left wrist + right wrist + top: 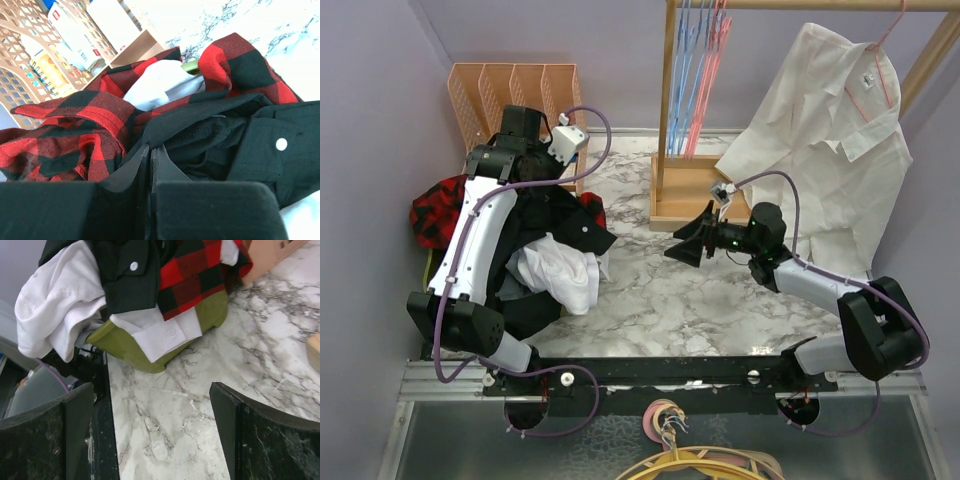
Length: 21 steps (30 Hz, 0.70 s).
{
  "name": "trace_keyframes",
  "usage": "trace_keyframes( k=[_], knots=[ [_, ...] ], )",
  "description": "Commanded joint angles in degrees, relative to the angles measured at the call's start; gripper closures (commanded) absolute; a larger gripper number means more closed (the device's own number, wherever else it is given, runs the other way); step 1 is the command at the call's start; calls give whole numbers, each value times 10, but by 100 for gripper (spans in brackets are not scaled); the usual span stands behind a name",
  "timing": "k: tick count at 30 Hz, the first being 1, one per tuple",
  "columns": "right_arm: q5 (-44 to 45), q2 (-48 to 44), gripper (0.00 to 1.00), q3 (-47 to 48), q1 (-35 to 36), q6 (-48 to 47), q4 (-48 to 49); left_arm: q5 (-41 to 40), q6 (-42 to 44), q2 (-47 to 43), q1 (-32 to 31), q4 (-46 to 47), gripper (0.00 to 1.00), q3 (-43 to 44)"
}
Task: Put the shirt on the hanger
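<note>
The left pincer [150, 152] is closed, its tips nipping a fold of the shirt [250, 145]. The shirt is black with pale buttons and lies in a heap of clothes at the counter's [720, 300] left side. The left arm reaches over this heap. A red-and-black plaid [75, 120] lies behind and beside the shirt, touching it, and a crumpled white shirt [565, 275] spills down the heap's near side. From the right wrist, the heap is seen sitting in an olive-green bin [150, 352], with a white cuff hanging over its rim.

The right pincer [151, 390] is wide open and holds nothing. It hangs over bare marble in the middle of the counter, pointing towards the bin and well apart from it.

The hanger [712, 75], pink-red wire, hangs from the rail of a wooden rack [685, 195] at the back, beside blue hangers [682, 70] and well apart from the shirt. Right of the rack, a white coat [830, 150] hangs on another pink hanger. An orange lattice file tray [510, 90] stands behind the heap.
</note>
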Motion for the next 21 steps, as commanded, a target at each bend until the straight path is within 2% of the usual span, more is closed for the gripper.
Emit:
trace_keyframes(
  k=[1, 4, 7, 10, 13, 21],
  knots=[
    [-45, 27, 1, 44, 47, -29, 28, -4, -1, -20, -8, -18, 100, 33],
    [-33, 54, 1, 84, 95, -63, 6, 32, 19, -48, -15, -60, 99, 65],
    [33, 65, 1, 127, 143, -110, -29, 44, 35, -68, -21, -103, 96, 83],
    [118, 67, 1, 147, 166, -124, -10, 58, 50, -93, -22, -125, 96, 78],
    [166, 85, 1, 173, 169, -118, 24, 74, 56, -109, -22, -134, 96, 77],
    [141, 184, 1, 343, 196, -135, -34, 112, 52, -111, -22, -149, 94, 143]
  ],
)
